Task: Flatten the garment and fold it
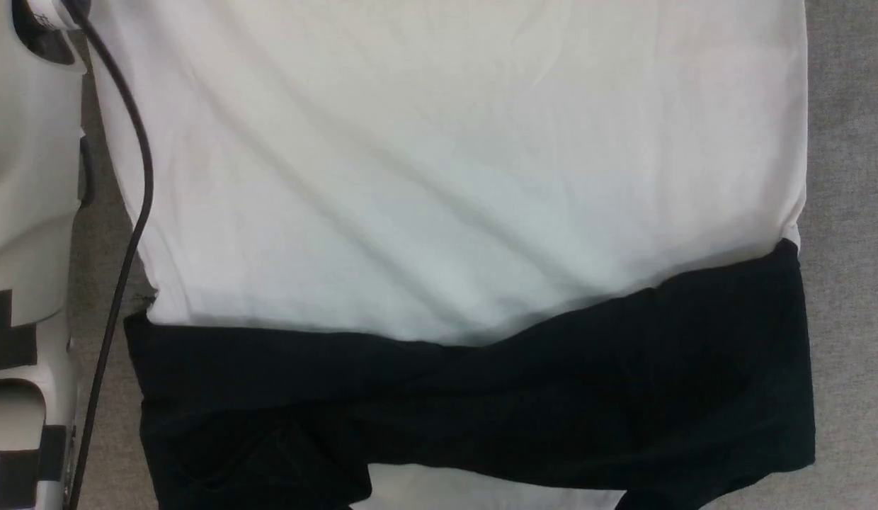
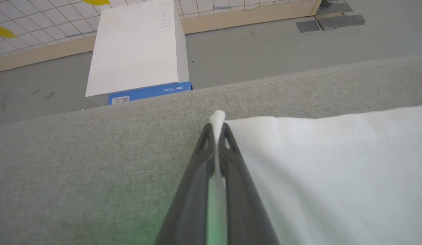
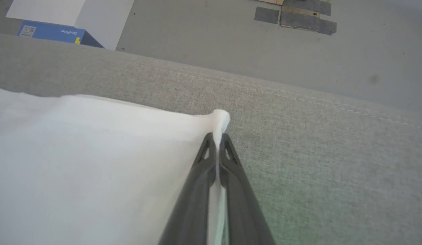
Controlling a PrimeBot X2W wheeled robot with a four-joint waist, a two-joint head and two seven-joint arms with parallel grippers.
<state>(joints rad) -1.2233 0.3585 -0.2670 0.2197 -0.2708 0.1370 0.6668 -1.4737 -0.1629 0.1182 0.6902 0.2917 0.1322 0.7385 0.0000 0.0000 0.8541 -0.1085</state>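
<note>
We see the garment [image 1: 439, 177] spread across the grey cloth-covered counter [image 1: 850, 142]. In the head view its white body takes up most of the surface, with soft creases running slantwise. A broad black band [image 1: 481, 411] of the same garment lies across the near part of it from side to side. Below that band a narrow white strip [image 1: 481, 492] shows again at the bottom edge. Bare counter shows as a strip along each side of the cloth.

At the left of that view we see a pale forearm [image 1: 21, 177] with a black cable [image 1: 138, 212] hanging beside it.

In the left wrist view the left claw [image 2: 217, 131] is closed tight on a white corner of the garment. A small nub of cloth pokes out past the fingertips [image 2: 206, 136]. The white fabric spreads away to one side of the claw, and the counter lies bare on the other.

The right wrist view gives us the mirror of this. The right claw [image 3: 217, 141] is pinched on another white corner, again with a nub of cloth beyond the fingertips [image 3: 228, 144]. The fabric runs off to the opposite side.

Both held corners sit near the counter's far edge, marked by a stitched seam [image 3: 299, 98]. Beyond that edge we see a grey floor [image 2: 265, 51] and, on it, a white box [image 2: 136, 51] with a blue end.
</note>
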